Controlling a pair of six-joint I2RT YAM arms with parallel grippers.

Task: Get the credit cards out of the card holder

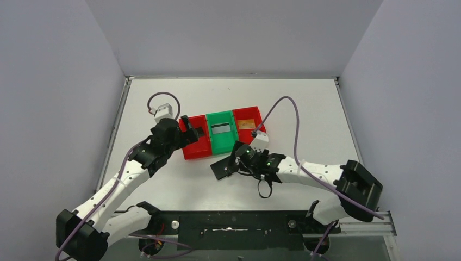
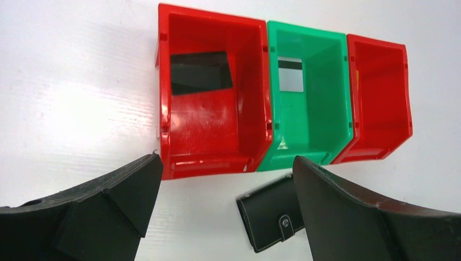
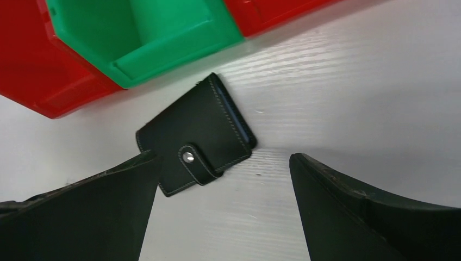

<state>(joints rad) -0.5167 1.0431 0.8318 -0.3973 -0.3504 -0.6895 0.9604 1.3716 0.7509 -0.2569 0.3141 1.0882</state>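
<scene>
Card holder (image 3: 195, 142) beside green bin (image 3: 179, 51), snapped shut. Looks light, floppy; pinch an edge. Left gripper (image 2: 225, 160), right gripper (image 3: 222, 156) spread.

White-stitched black card holder (image 3: 197, 129)

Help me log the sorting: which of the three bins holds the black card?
The left-end red bin in the top view holds the black card. The green bin has a silver-grey card, the other red bin an orange-gold card.
</scene>
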